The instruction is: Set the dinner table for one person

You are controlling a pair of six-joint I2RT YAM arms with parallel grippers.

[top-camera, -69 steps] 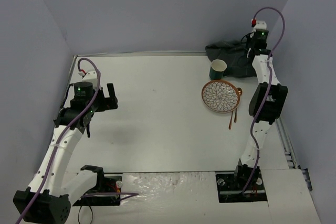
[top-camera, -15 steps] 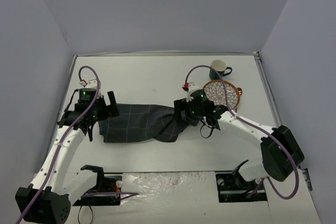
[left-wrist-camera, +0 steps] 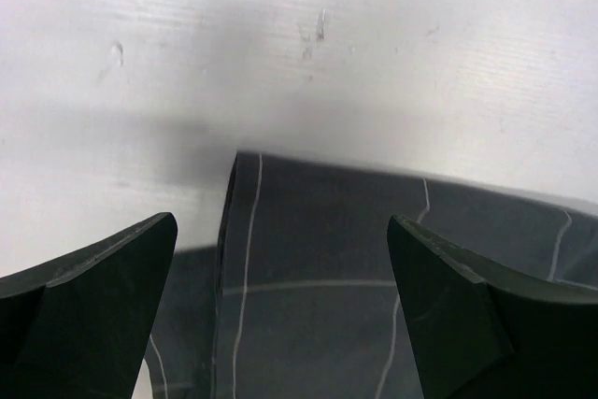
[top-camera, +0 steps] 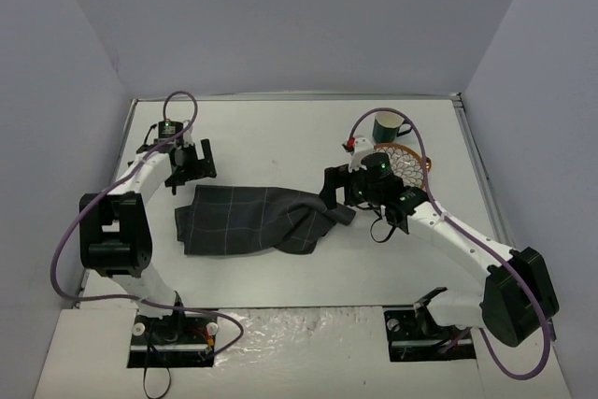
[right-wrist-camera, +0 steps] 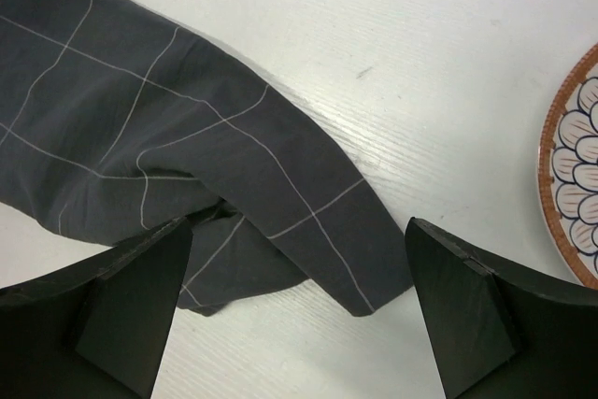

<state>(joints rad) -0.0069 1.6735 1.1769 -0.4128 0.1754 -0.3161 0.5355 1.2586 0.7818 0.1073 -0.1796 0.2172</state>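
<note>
Both the left tool [top-camera: 190, 165] and the right tool [top-camera: 338, 192] hold their jaws wide apart and empty above the white counter [top-camera: 271, 133], where the grey mat [top-camera: 245, 221] lies below them, bunched under the right tool, with plate [top-camera: 408, 162] and cup [top-camera: 387, 125] beside it, not yet placed.

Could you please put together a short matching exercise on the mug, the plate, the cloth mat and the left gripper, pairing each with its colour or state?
Things:
1. mug
2. plate
3. cloth mat
4. left gripper

Colours or states:
A. dark grey with pale checks
B. open, above a corner of the mat
C. dark green
D. orange rim, petal pattern

Pairs: 1-C, 2-D, 3-A, 4-B
</note>
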